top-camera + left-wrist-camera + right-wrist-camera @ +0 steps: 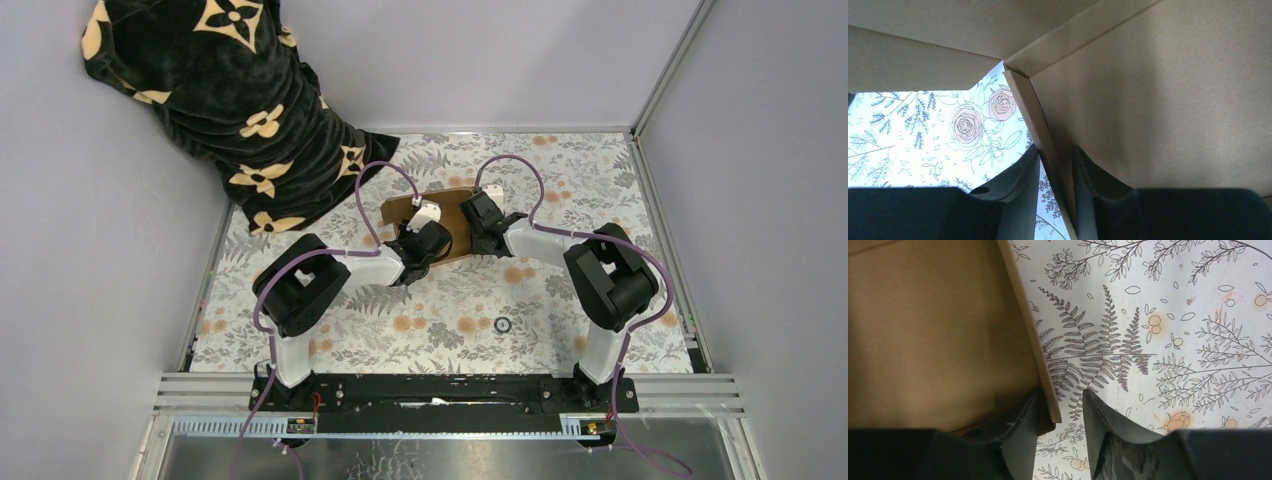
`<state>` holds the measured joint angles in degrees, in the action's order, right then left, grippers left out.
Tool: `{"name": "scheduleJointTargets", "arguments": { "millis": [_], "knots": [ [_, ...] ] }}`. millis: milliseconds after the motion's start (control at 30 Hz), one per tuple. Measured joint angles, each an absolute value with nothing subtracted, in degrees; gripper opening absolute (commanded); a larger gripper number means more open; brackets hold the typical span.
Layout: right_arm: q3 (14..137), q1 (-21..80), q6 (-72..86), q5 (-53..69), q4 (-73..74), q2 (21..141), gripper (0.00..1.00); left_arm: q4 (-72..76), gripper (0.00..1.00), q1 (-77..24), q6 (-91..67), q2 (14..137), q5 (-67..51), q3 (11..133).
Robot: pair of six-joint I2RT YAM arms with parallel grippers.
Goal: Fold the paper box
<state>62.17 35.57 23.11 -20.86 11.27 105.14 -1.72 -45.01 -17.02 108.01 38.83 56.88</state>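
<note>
Looking down from the top view, I see the paper box (400, 210) on the floral tablecloth (450, 310), with the left gripper (424, 242) over its near-left part and the right gripper (481, 216) at its right end. On the left wrist view, the jaws stand partly apart astride a raised flap of the box, cloth showing beside it, nothing clamped. On the right wrist view, the jaws are likewise partly apart astride the box's edge, not pinching.

There are two robot arms, one left arm (300, 285) and one right arm (610, 275). There is one paper box (453, 215), one black blanket with gold flowers (230, 110) and one small black ring (503, 324). There is one flowery table (440, 325).
</note>
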Motion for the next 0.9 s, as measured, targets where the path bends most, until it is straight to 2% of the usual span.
{"name": "scheduleJointTargets", "arguments": {
  "millis": [100, 467, 700, 900],
  "knots": [
    [62.19, 35.57, 22.65, -21.52, 11.55, 104.97, 0.48, -1.19, 0.34, -45.01, -16.95, 107.81, 38.79, 56.51],
    [63.4, 35.55, 20.08, -21.8, 12.16, 104.51, 0.47, 1.08, 0.33, -44.99, -16.1, 107.22, 38.39, 55.02],
    [63.57, 35.2, 19.14, -19.44, 9.52, 104.51, 0.57, 2.63, 0.35, -44.95, -15.22, 106.89, 38.0, 54.15],
    [60.03, 33.89, 19.07, -15.57, 3.11, 103.77, 0.57, 2.79, 0.35, -44.88, -13.74, 106.83, 37.23, 54.11]
  ]
}}
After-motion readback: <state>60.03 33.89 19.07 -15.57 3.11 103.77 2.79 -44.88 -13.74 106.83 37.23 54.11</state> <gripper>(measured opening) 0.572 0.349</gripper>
